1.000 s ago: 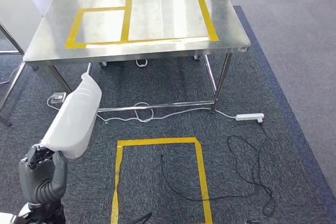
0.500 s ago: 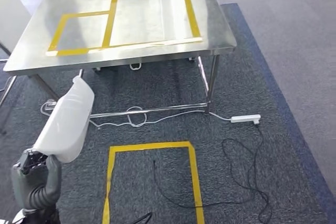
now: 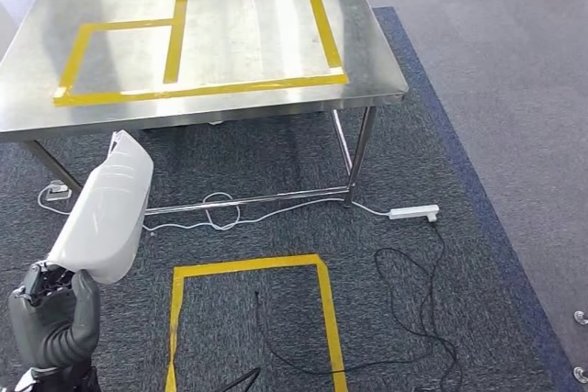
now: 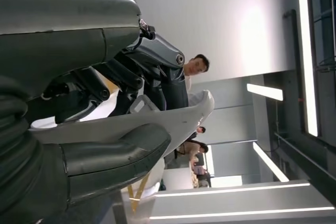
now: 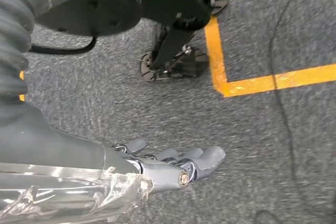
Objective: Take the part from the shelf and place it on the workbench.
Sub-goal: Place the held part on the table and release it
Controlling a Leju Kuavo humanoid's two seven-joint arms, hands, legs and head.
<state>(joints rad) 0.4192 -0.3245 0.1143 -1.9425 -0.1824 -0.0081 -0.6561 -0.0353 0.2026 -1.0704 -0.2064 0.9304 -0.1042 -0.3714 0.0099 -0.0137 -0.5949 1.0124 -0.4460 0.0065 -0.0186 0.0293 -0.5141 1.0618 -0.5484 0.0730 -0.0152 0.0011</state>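
Observation:
A long white curved part (image 3: 104,210) stands up out of my left hand (image 3: 50,314) at the lower left of the head view; the hand grips its lower end. In the left wrist view the part (image 4: 174,121) lies between the thumb and the dark fingers (image 4: 158,56). The steel workbench (image 3: 360,43) lies ahead, marked with yellow tape rectangles (image 3: 187,39). My right hand (image 5: 174,166) hangs over the carpet with its fingers stretched out and nothing in them.
A yellow tape square (image 3: 250,319) marks the carpet in front of me. A white power strip (image 3: 413,213) and loose black and white cables (image 3: 416,300) lie on the floor by the bench legs (image 3: 357,158). People (image 4: 194,69) stand in the background of the left wrist view.
The camera has shifted: the bench and the floor square have slid left and the bench sits larger in the picture. The part stays in my left hand.

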